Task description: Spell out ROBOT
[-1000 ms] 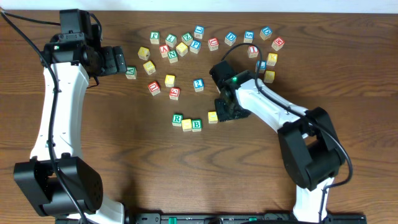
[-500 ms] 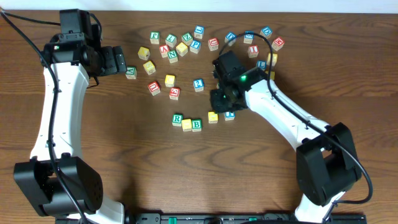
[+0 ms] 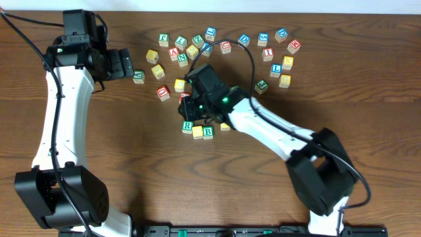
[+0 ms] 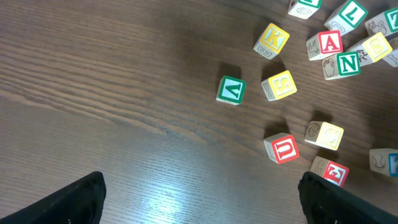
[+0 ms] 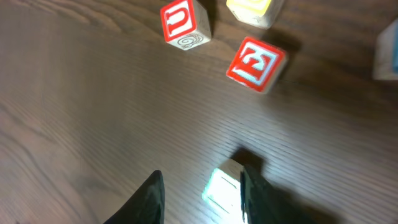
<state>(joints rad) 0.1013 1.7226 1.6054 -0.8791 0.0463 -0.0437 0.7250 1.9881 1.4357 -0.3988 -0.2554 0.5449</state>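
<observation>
On the table lies a row of cubes: the green-bordered R (image 3: pixel 187 126), a yellow cube (image 3: pixel 197 131), the green-bordered B (image 3: pixel 208 131) and a second yellow cube (image 3: pixel 225 126) half under my right arm. The blue T is hidden. My right gripper (image 3: pixel 189 112) hangs over the left end of the row. In the right wrist view its jaws (image 5: pixel 200 200) stand apart around a green-edged cube (image 5: pixel 224 190) that lies on the wood close to the right finger (image 5: pixel 252 199). My left gripper (image 4: pixel 208 205) is wide open with nothing in it, at the far left near a green cube (image 4: pixel 231 90).
Loose letter cubes are scattered along the back: red A (image 3: pixel 173 52), green N (image 3: pixel 183 60), red U (image 5: pixel 183 23), red E (image 5: pixel 256 63), yellow K (image 4: pixel 272 40), yellow S (image 4: pixel 278 85). More cubes lie at the back right (image 3: pixel 285 64). A green cube (image 3: pixel 261 85) sits alone right of my right arm.
My right arm has swung left, from the right end of the row to over its left end, and its jaws have narrowed. The left arm has not moved.
</observation>
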